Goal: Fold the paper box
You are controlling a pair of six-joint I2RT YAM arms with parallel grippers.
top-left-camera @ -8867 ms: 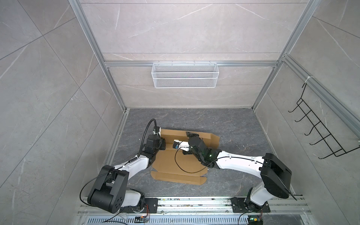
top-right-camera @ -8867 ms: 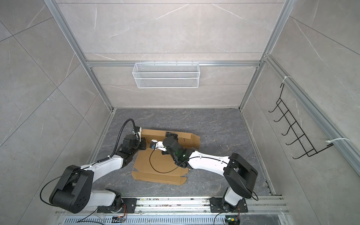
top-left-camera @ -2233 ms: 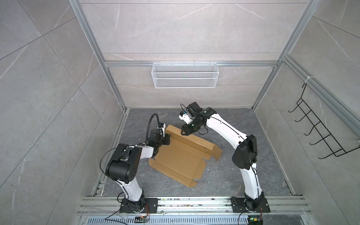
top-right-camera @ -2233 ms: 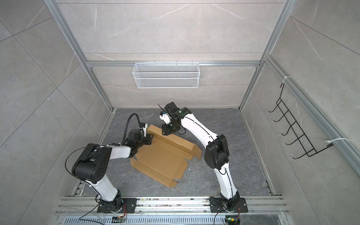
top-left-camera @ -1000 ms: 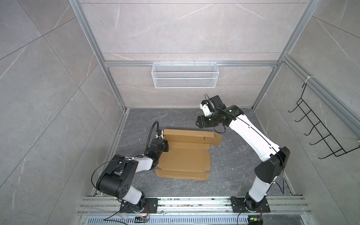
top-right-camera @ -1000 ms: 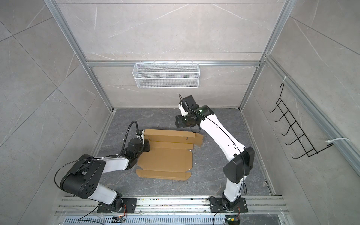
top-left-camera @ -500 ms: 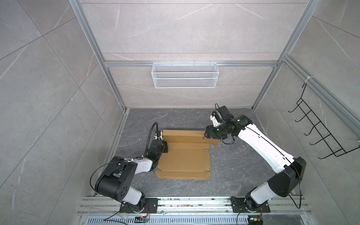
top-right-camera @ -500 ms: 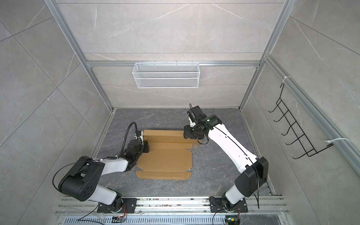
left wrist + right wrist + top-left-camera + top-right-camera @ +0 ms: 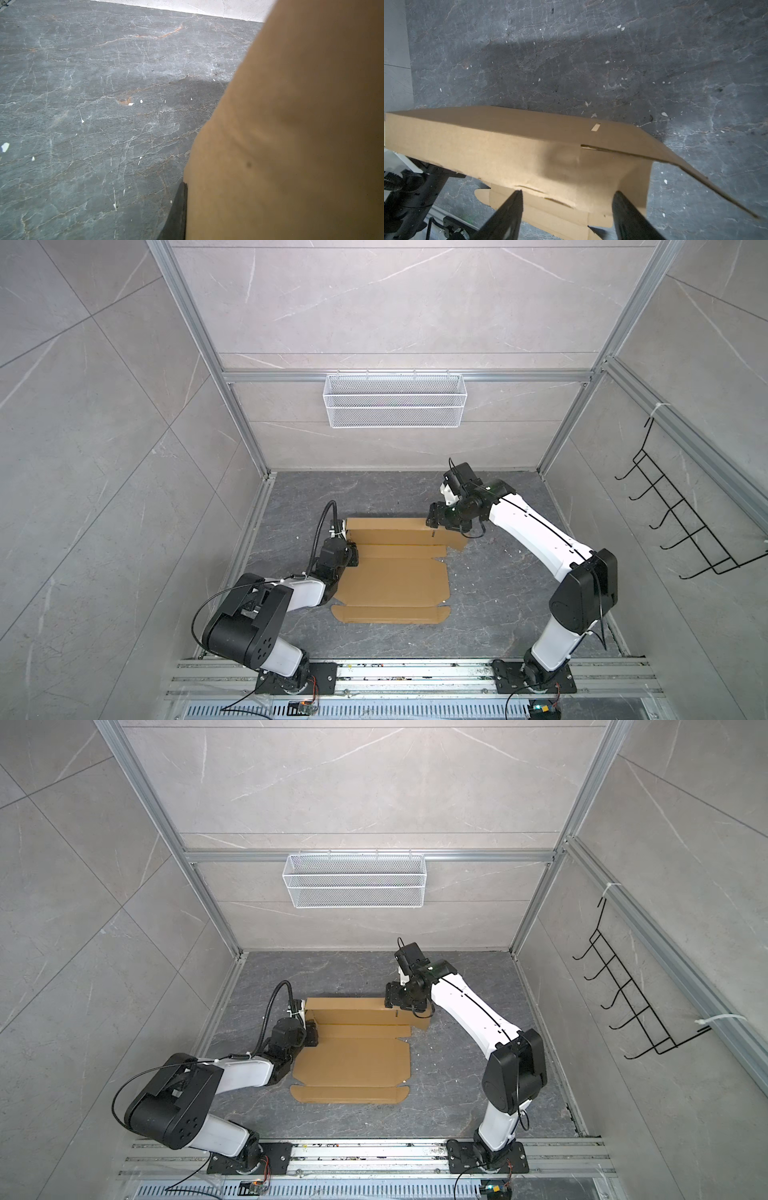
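Observation:
The paper box [image 9: 390, 576] [image 9: 353, 1056] is a brown cardboard sheet lying flat on the grey floor, its far panel standing up as a low wall. My left gripper [image 9: 351, 551] [image 9: 311, 1038] is at the box's far left corner, shut on a side flap. In the left wrist view one dark finger [image 9: 178, 214] presses against the cardboard [image 9: 291, 145]; the other finger is hidden behind it. My right gripper [image 9: 432, 520] [image 9: 390, 1000] hovers open at the right end of the raised panel. In the right wrist view the gripper [image 9: 566, 199] has the panel [image 9: 529, 149] between its spread fingers, untouched.
A white wire basket [image 9: 394, 406] hangs on the back wall. A black hook rack [image 9: 685, 522] is on the right wall. Aluminium rails [image 9: 374, 672] carry both arm bases at the front. Small white specks [image 9: 607, 62] litter the floor.
My right gripper has moved right along the raised far panel to its right end, and its jaws have spread wider. The left gripper and the box have stayed put over the last second.

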